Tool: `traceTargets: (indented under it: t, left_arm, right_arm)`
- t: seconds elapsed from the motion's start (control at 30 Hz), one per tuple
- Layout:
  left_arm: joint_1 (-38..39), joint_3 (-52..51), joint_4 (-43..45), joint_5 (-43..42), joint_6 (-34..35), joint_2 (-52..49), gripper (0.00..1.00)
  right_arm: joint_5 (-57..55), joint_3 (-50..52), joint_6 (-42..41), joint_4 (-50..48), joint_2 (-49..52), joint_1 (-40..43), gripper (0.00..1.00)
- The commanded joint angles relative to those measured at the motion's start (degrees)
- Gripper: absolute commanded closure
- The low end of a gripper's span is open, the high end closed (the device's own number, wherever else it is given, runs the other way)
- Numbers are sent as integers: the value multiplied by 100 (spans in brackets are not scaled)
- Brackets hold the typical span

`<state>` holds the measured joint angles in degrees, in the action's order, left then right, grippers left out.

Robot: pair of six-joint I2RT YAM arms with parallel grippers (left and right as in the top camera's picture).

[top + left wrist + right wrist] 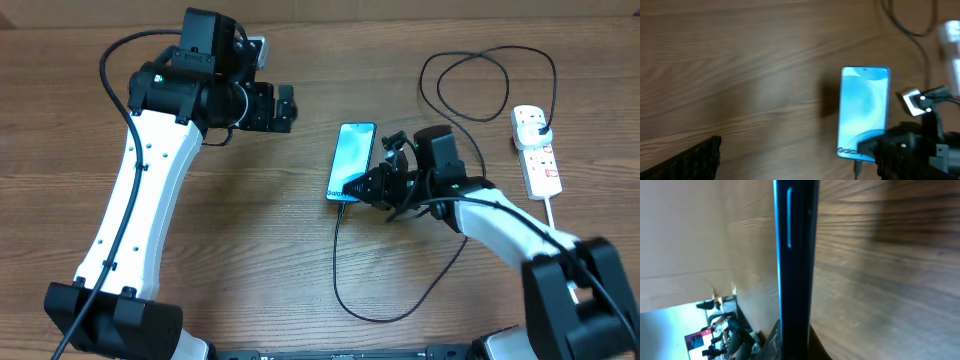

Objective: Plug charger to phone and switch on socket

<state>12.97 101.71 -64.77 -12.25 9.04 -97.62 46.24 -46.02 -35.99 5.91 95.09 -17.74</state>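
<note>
1. Two grippers are over the desk point(250, 250). The right gripper point(362, 188) is clenched tight. It sits at the bottom end of the phone point(353, 155), by the corner. It is holding the phone up.
2. The right wrist view is very close and shows the phone's thin dark side point(795, 280).
3. The left gripper point(275, 108) is spread wide and holds nothing. It hangs over bare wood, to the left of the phone and apart from it. One of its fingers point(700, 160) peeks into the left wrist view.
4. The phone is held above the middle of the desk with its blue screen point(865, 107) up.
5. The charger point(345, 290) is a thin black cable. One end meets the bottom edge of the phone. It loops toward the front of the desk, then runs off to the right.
6. The white plug point(536, 124) is stuck in the socket point(540, 160), which lies at the far right, well apart from the phone.
7. The socket's switch is too small to read.
</note>
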Motion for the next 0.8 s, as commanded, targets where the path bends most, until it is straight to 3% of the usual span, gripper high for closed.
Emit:
traceTargets:
  t: [0.0,0.27,0.77]
  left_arm:
    - [-24,66,-11,739,83,57,0]
    - [-24,66,-9,739,83,57,0]
    - [-24,66,-11,739,83,57,0]
  right_arm:
    - [-61,-20,157,-256,262,-90,96]
    - [-592,-22,160,-643,885,-483,95]
    - [-1113,-22,157,-1191,1003,-734,96]
